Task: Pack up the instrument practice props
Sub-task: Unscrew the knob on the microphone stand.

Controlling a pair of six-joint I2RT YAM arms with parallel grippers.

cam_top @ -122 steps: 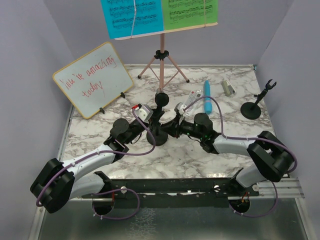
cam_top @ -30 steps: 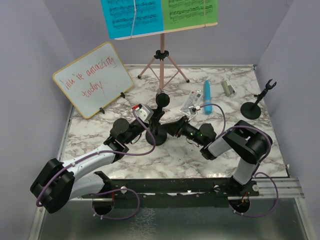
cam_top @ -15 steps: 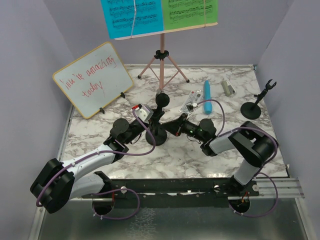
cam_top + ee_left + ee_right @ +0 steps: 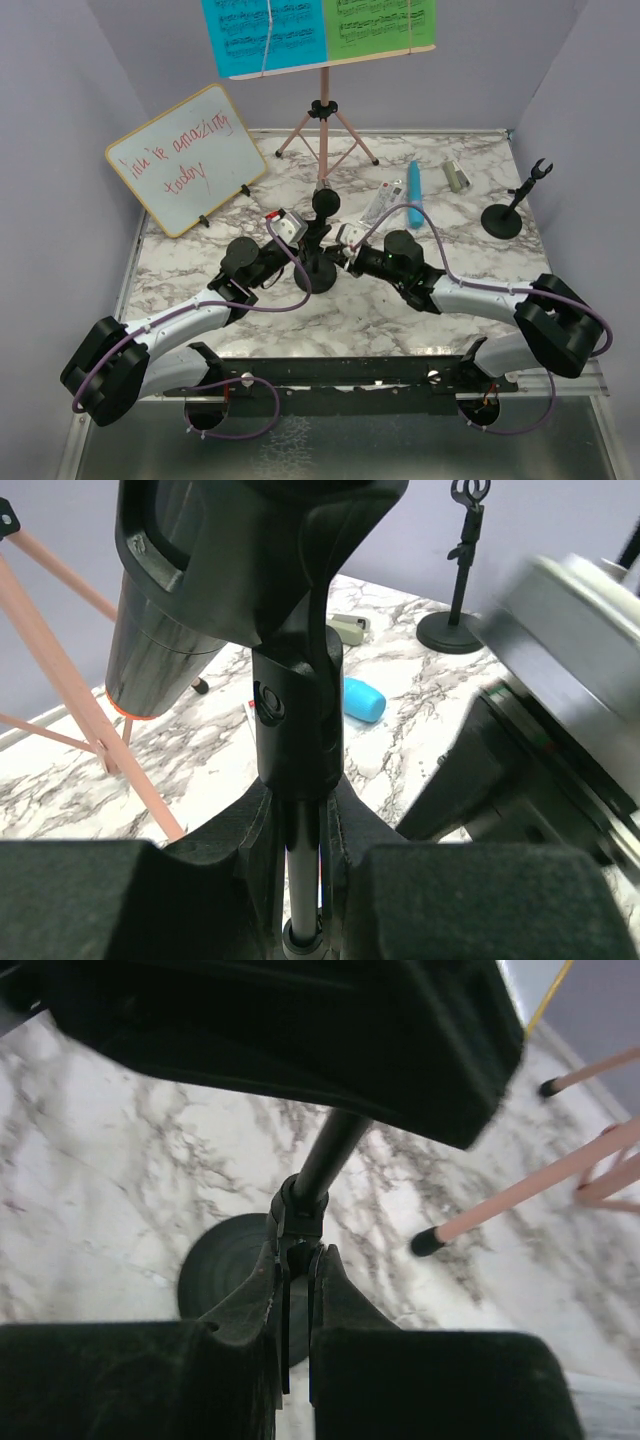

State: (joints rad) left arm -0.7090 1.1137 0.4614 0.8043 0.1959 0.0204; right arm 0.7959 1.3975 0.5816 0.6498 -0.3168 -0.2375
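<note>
While the pink tripod music holder (image 4: 322, 120) stands at the back, both arms converge on the central mic holder (image 4: 318, 274), probably to brace it while the stem's collar is turned. The left gripper (image 4: 300, 825) is nipped narrowly around the thin stem. The right gripper (image 4: 297, 1285) is clamped tight on the stem's collar well above the base, a grip that only the right wrist view shows.
</note>
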